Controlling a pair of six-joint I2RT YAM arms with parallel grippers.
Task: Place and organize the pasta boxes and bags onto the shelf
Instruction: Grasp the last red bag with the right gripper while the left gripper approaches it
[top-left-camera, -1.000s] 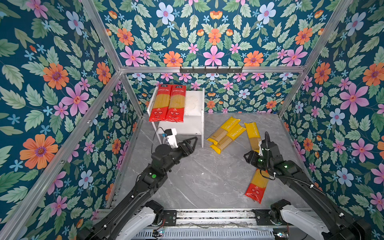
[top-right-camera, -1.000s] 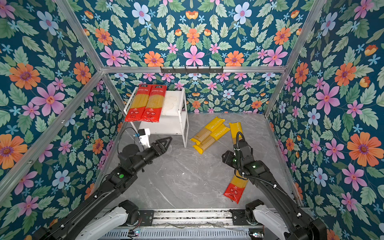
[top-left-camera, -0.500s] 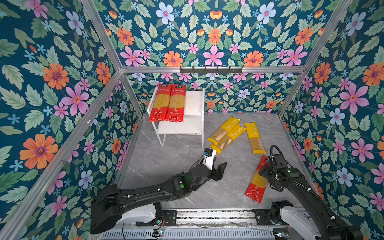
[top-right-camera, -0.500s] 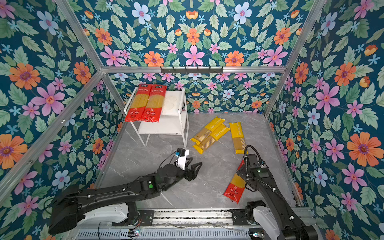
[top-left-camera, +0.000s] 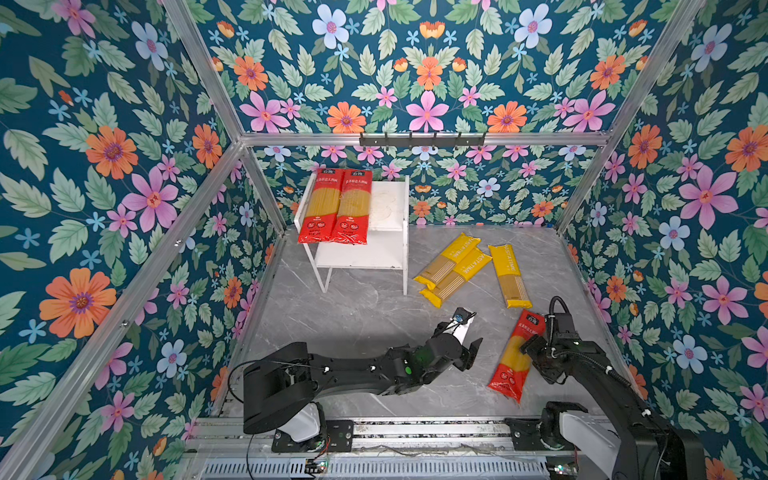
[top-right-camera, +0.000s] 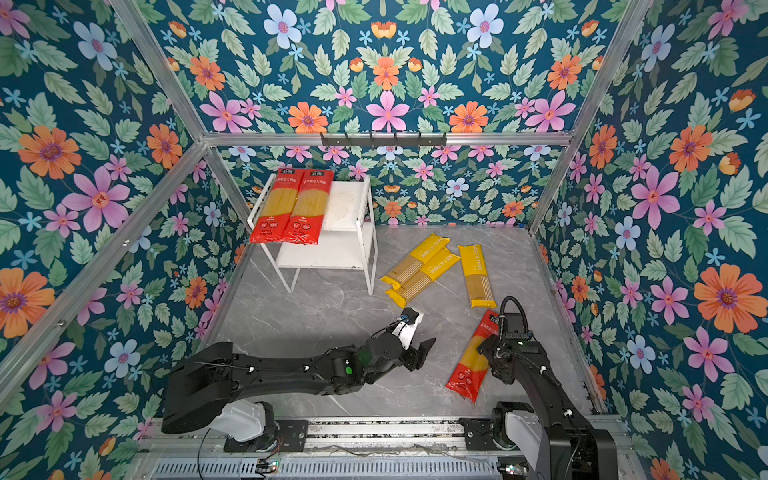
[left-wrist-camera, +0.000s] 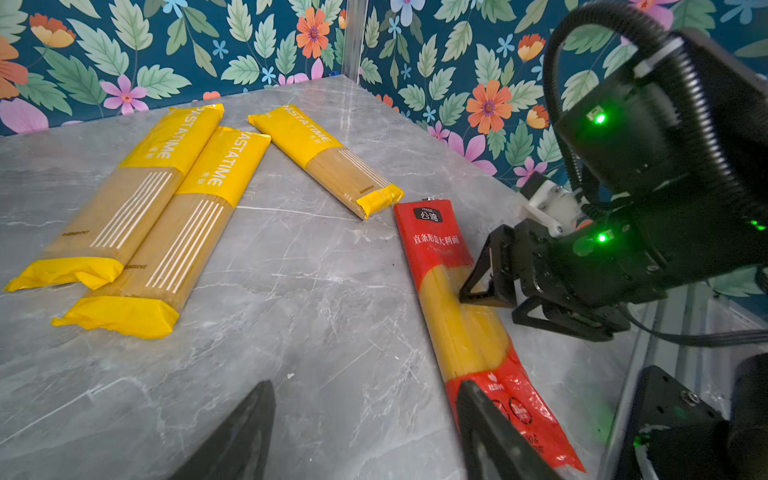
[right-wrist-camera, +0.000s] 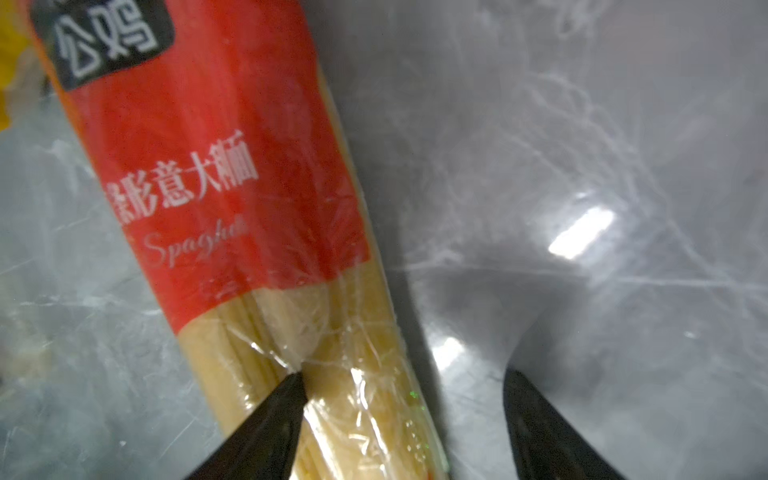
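Left pincer (left-wrist-camera: 365, 390) swung right, apart; right pincer (right-wrist-camera: 403, 374) apart on one red pack (top-left-camera: 515, 361); two on shelf (top-left-camera: 386, 253); three yellow packs (top-left-camera: 509, 270) loose.

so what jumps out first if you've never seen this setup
Loud floral walls all around hit first. Then two red packs side by side on the white shelf at the back, three yellow packs loose on the grey table to its right, a third red pack front right.

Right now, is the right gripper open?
Open: the right gripper's fingers stand apart, one tip on the red pack, one beside it.
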